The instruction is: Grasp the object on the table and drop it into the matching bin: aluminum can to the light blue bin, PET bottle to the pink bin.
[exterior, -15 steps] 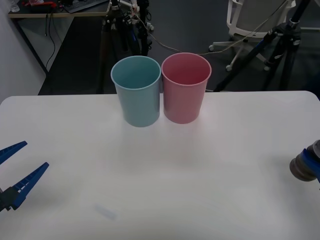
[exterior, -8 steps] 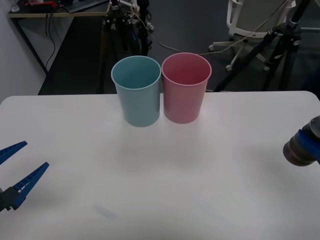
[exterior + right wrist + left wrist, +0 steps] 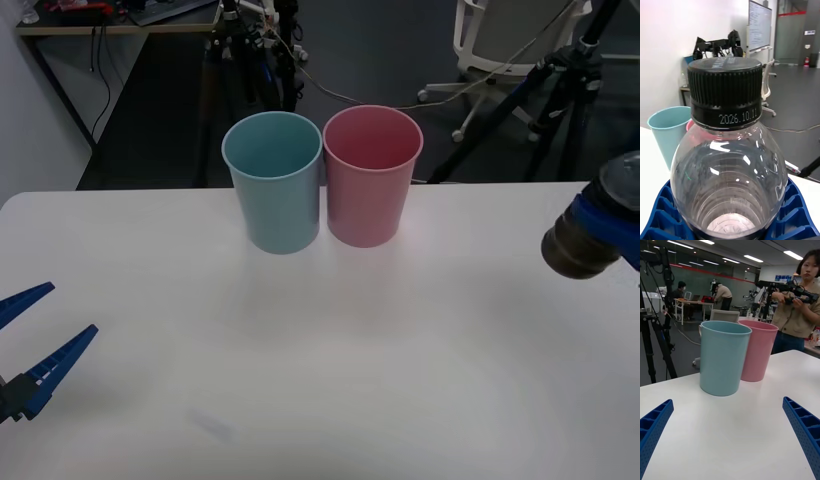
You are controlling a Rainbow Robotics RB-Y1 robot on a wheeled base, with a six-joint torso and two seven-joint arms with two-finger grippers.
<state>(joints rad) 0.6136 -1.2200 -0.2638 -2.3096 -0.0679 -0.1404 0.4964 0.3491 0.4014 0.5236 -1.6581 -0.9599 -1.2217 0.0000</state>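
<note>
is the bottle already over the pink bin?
No: in the front view the right gripper holds the PET bottle near the table's right edge, well right of the pink bin.

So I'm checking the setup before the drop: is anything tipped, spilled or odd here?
Nothing stands out. The blue bin and pink bin stand upright side by side on the table. The right gripper holds the capped bottle off the table; the left gripper waits open.

Right claw clamped and raised; left claw spread, low.
</note>
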